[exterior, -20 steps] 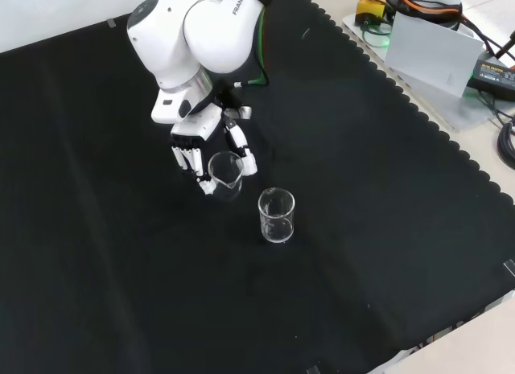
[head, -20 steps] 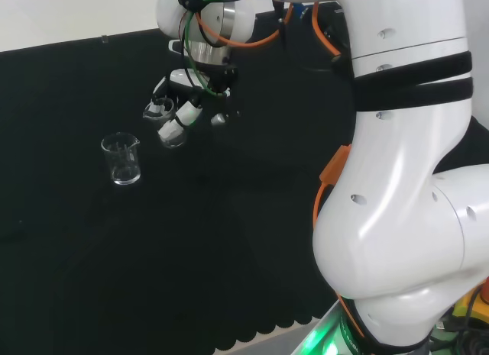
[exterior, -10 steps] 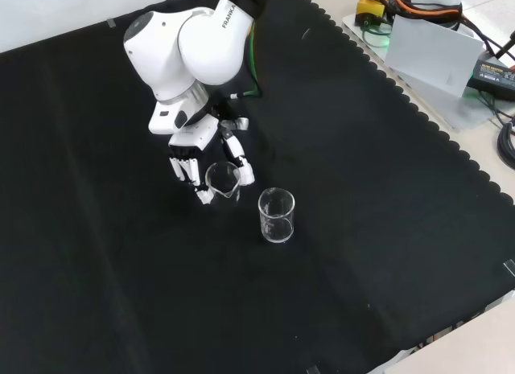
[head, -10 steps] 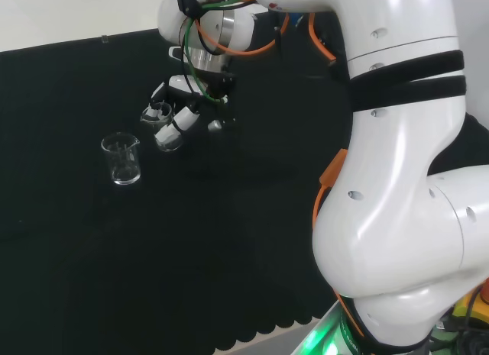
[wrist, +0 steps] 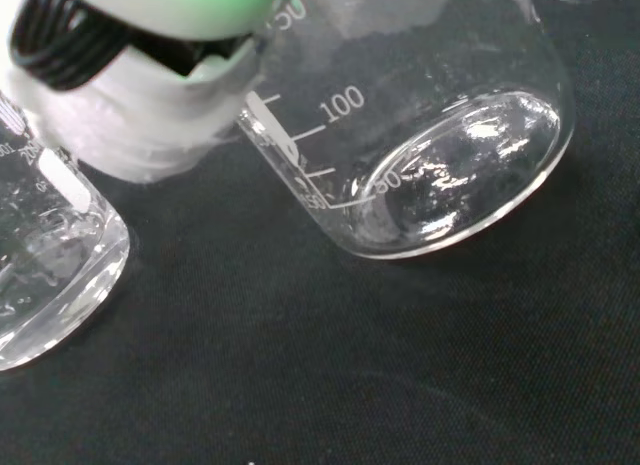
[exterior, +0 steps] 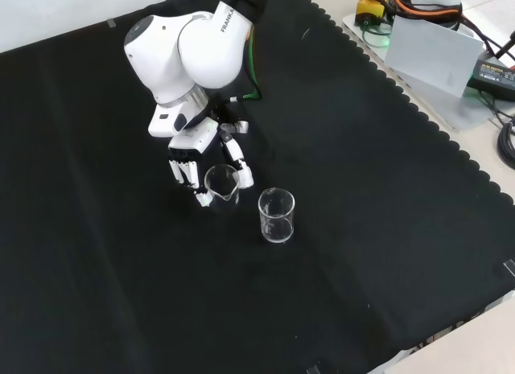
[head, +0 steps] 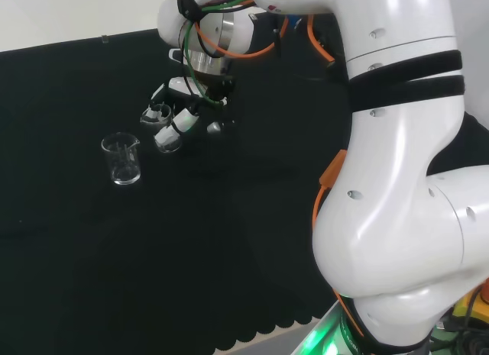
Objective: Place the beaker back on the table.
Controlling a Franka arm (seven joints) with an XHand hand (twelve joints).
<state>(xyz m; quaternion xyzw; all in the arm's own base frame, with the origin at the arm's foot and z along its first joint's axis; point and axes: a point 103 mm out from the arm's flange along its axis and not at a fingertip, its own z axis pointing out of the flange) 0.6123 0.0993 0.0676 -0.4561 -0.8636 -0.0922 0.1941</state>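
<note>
Slightly farther left in front view, robot hand grips beaker.

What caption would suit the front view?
Robot hand holding a clear beaker just beside a second beaker standing on black cloth.
</note>
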